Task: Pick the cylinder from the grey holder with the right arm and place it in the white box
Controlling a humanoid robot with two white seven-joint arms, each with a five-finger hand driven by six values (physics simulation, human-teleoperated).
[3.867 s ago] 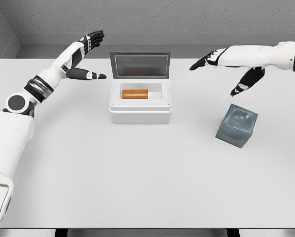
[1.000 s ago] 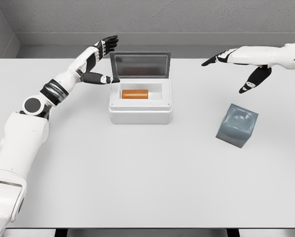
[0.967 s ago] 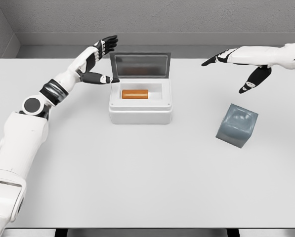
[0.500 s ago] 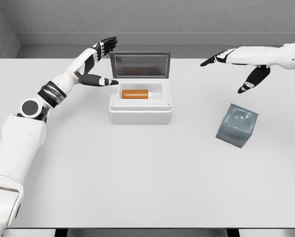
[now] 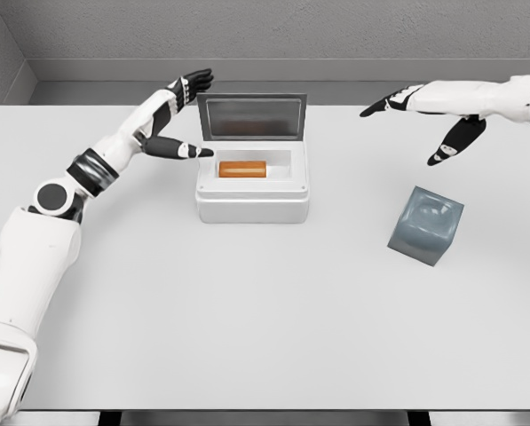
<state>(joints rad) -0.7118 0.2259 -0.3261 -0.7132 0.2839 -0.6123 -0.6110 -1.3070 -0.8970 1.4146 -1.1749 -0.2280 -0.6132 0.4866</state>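
Two robot hands are up over the counter, and neither holds anything. Nearest me, at about three o'clock from the counter's middle, sits the grey holder, tilted on a corner, its top hollow showing no cylinder that I can make out. Farther off, near twelve o'clock, the white box stands with its lid raised, and the orange cylinder lies inside it, long axis running nine to three, toward the box's left side.

My right robot hand hangs beyond the holder, fingers spread wide, thumb drooping toward it; the cylinder lies well apart from it, off at about nine o'clock. My left robot hand is far nearer, spread wide just beside the box's left rim and the lid's left edge.

I judge the placing done, going by how things lie. What remains may turn on the lid, and the left is the one placed to reach it.
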